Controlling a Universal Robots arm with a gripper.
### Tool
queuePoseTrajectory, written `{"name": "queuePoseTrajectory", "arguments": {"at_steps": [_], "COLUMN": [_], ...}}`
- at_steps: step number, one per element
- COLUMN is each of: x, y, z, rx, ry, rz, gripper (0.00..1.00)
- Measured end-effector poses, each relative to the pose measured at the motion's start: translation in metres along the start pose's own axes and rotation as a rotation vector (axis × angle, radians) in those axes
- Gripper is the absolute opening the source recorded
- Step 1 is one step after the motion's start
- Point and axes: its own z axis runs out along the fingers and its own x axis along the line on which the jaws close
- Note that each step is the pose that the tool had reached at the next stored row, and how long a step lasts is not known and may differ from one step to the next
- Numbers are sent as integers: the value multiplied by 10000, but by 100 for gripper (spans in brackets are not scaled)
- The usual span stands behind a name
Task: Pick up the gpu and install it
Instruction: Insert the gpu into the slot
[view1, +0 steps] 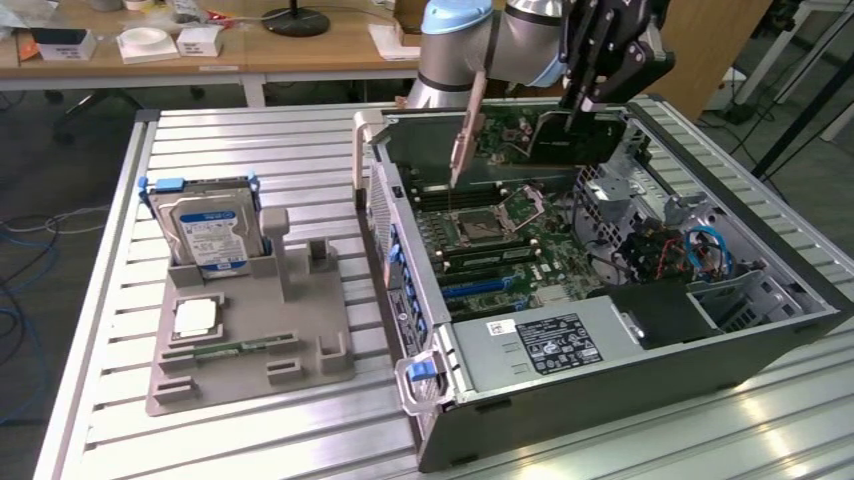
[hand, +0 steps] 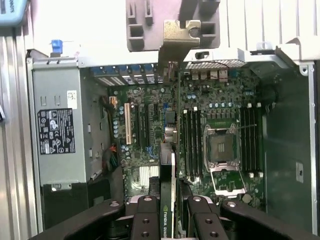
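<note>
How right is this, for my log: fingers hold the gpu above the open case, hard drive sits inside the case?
The hard drive stands in the holder on the table, outside the case; the exterior view shows it. The fingers do hold the gpu above the open case.

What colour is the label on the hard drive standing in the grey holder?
The label is blue and white, clearest in the exterior view.
</note>
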Motion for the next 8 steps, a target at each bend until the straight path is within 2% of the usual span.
{"name": "queuePoseTrajectory", "arguments": {"at_steps": [3,8], "x": [0,0], "y": [0,0], "z": [0,0], "rx": [2,2], "ry": [20,21], "rz": [-485,-492], "gripper": [26,26]}}
